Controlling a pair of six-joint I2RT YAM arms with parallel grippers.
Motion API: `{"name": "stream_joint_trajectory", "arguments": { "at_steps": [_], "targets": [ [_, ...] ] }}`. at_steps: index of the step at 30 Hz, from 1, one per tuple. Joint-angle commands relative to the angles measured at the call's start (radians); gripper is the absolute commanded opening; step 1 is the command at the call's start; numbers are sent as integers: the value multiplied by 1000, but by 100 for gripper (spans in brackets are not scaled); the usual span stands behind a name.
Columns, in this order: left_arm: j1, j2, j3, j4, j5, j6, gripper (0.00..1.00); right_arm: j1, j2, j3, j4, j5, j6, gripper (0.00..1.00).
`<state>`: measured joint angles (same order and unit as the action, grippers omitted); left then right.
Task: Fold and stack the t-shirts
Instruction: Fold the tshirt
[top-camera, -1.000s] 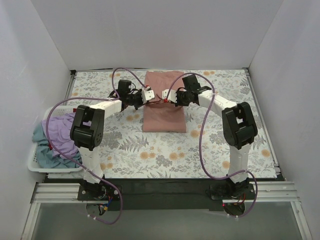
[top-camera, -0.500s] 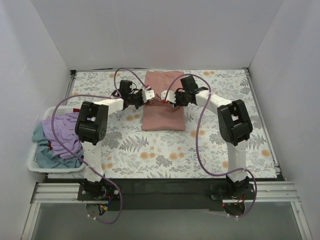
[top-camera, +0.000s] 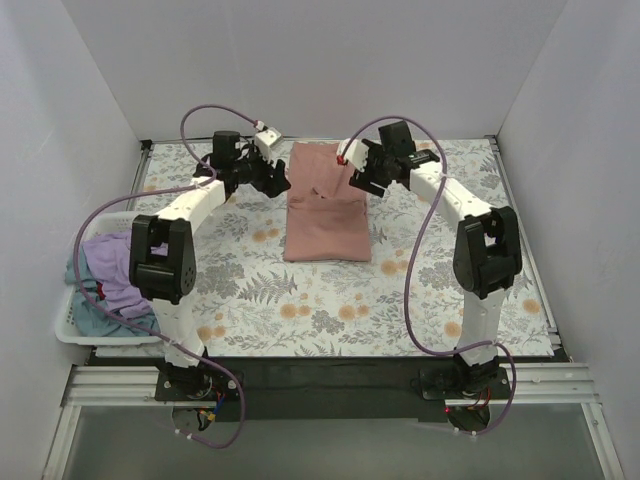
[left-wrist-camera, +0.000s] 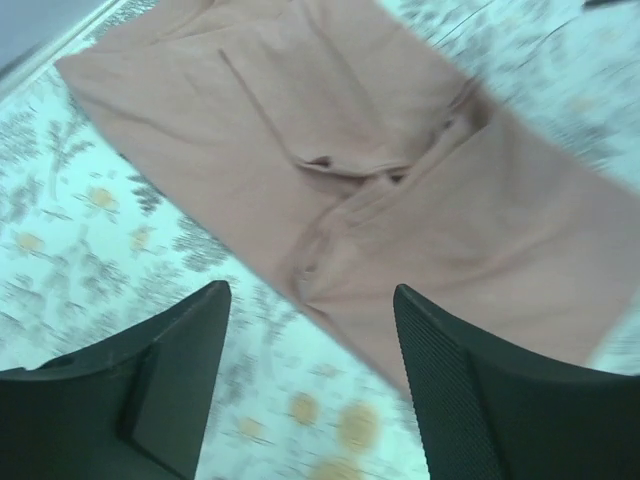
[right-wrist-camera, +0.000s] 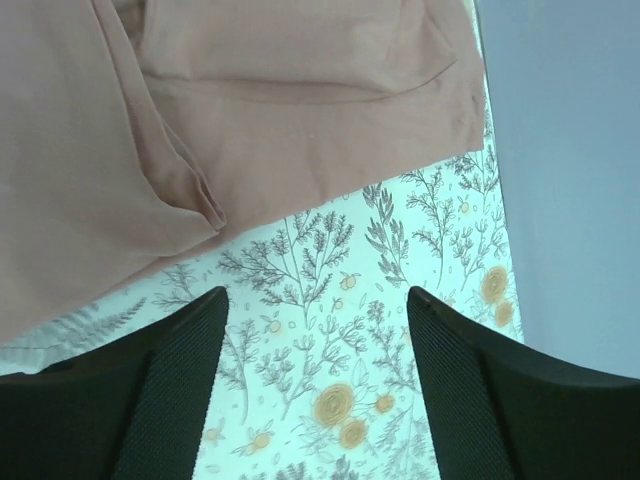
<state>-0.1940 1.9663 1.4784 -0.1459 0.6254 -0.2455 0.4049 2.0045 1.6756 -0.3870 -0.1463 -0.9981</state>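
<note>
A dusty salmon-pink t-shirt (top-camera: 325, 215) lies folded in a long rectangle on the floral table, with a small crease near its far end. My left gripper (top-camera: 272, 180) hovers just off its far left edge, open and holding nothing. In the left wrist view the pink t-shirt (left-wrist-camera: 400, 190) fills the upper frame, and the left gripper (left-wrist-camera: 311, 293) stands over its edge. My right gripper (top-camera: 363, 178) hovers off the far right edge, open and empty. The right wrist view shows the pink t-shirt (right-wrist-camera: 240, 100) at upper left and the right gripper (right-wrist-camera: 315, 295) above bare cloth-covered table.
A white plastic basket (top-camera: 68, 330) hangs at the table's left edge, holding a lavender t-shirt (top-camera: 115, 265) and a teal t-shirt (top-camera: 85, 300). White walls enclose the table at the back and both sides; the right wall (right-wrist-camera: 570, 150) is well away from my right gripper.
Both grippers were shut together over the pink shirt's middle. They have opened, let go of the cloth, and pulled apart toward the far corners of the shirt.
</note>
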Motion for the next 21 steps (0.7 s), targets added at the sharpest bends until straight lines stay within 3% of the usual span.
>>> {"name": "stream_joint_trajectory", "arguments": {
  "at_steps": [1, 7, 12, 15, 21],
  "targets": [
    [-15, -162, -32, -135, 109, -386, 66, 0, -102, 98, -165, -140, 307, 80],
    [-73, -153, -170, -101, 204, -740, 67, 5, -113, -3, -222, -454, 694, 81],
    [-104, -70, -233, -12, 281, -896, 65, 5, -36, -105, -164, -620, 863, 60],
    [-107, -57, -294, 37, 287, -960, 63, 3, -16, -197, -78, -642, 943, 51],
    [-84, -35, -458, 46, 252, -950, 59, -41, 54, -398, 25, -625, 1019, 45]
  ]
}}
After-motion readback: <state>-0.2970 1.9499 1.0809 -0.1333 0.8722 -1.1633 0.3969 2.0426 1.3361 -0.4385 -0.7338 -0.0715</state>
